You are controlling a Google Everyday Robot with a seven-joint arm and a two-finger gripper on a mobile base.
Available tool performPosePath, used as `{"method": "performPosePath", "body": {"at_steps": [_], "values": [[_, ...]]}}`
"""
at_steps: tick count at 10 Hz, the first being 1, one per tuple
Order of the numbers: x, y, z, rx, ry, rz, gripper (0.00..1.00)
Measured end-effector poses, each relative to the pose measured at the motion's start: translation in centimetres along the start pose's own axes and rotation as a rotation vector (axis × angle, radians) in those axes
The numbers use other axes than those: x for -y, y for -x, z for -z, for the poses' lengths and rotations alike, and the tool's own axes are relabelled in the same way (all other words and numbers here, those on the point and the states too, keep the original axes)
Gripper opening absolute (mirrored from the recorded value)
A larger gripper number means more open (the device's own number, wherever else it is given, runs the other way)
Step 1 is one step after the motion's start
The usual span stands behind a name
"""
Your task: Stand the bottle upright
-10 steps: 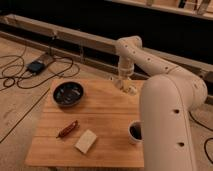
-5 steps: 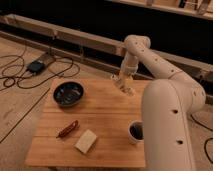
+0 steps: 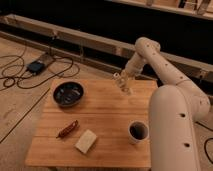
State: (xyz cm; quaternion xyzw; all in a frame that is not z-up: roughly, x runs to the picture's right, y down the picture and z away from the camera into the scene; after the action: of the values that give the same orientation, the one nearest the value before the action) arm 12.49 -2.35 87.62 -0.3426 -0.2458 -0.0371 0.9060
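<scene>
Pincer (image 3: 123,84) closed together, above the wooden table's (image 3: 100,115) far edge, well apart from the white mug (image 3: 138,132)

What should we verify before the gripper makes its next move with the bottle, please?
1. Gripper at the table's far edge, shut: ok.
2. Bottle in the grip: seems held, ok.
3. Bottle upright: not ok, it looks tilted.
4. Bottle's base resting on the table: cannot tell.
5. Bowl and mug well apart from the gripper: ok.
</scene>
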Motion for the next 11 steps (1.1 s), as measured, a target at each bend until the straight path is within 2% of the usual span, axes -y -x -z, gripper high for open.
{"method": "performPosePath", "body": {"at_steps": [2,4,9,11], "values": [[-0.5,-0.8,-0.3,0.050,-0.012,-0.015,0.09],[-1.0,-1.4,-0.6,0.073,-0.004,-0.022,0.09],[-1.2,-1.6,-0.7,0.071,-0.001,-0.023,0.09],[-1.3,-1.5,-0.7,0.088,0.002,-0.030,0.09]]}}
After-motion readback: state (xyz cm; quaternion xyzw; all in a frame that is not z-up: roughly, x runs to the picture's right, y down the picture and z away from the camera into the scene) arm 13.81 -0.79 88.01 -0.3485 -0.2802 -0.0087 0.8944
